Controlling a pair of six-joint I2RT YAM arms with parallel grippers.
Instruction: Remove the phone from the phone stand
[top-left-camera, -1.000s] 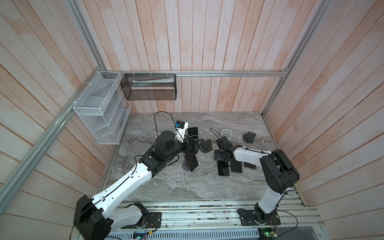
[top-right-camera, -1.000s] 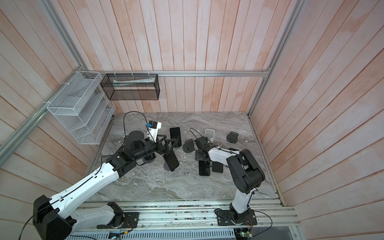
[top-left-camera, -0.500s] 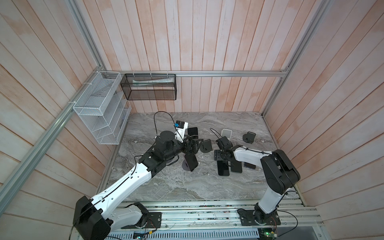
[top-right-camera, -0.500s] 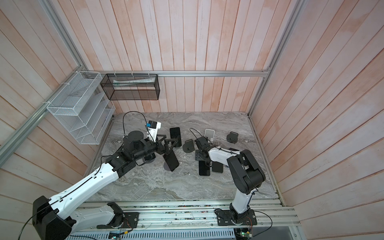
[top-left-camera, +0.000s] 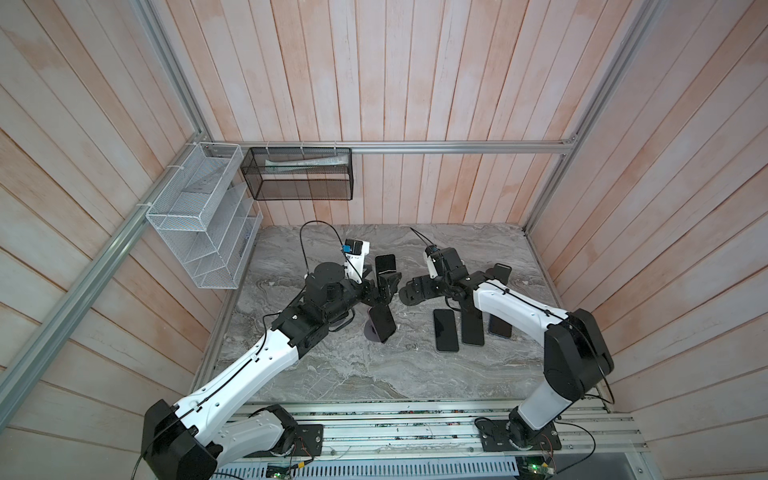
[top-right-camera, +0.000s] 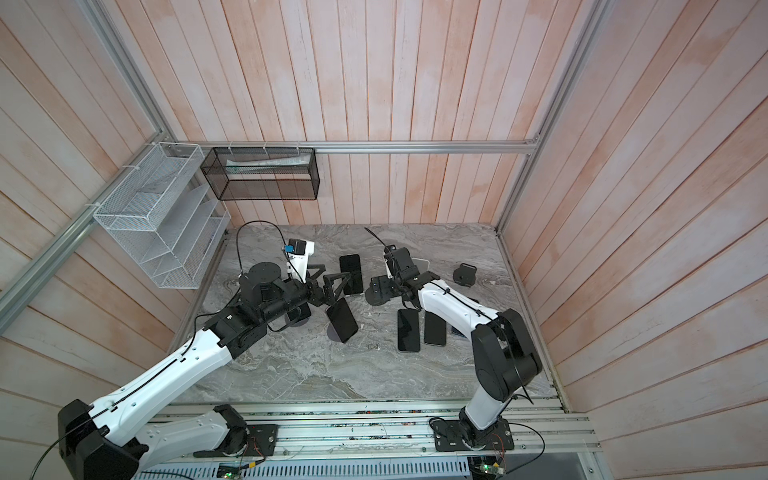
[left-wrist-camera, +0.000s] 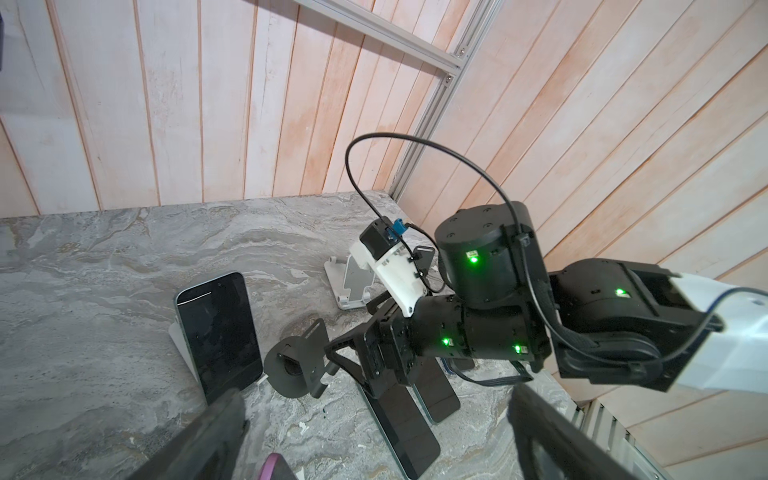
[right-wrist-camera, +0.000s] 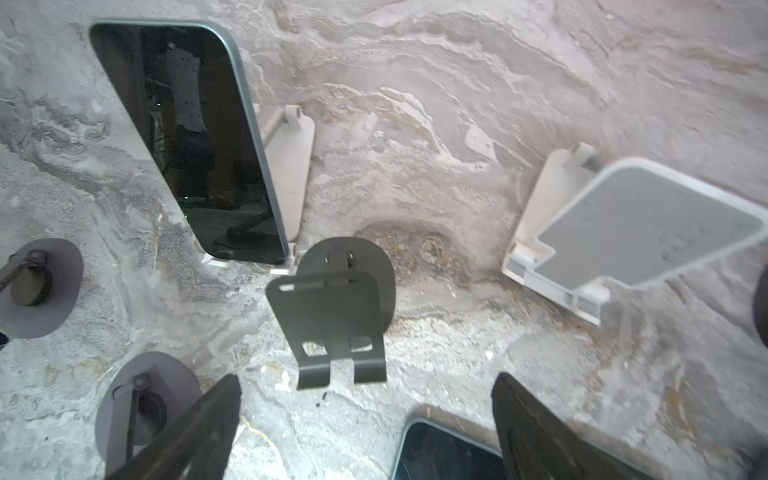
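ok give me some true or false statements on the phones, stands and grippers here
1. Both grippers are open and empty. True: the left gripper and the right gripper hold nothing.
2. The black stand in front of the right gripper holds a phone. False: that black stand is empty.
3. Three phones lie flat on the marble table. True: the flat phones lie by the right arm.
4. No phone sits on a stand. False: one phone leans on a white stand, and a second phone sits on a round-based stand.

Both my arms stretch forward and inward, held low; my left pincer (left-wrist-camera: 376, 397) and right pincer (right-wrist-camera: 368, 380) gape wide.
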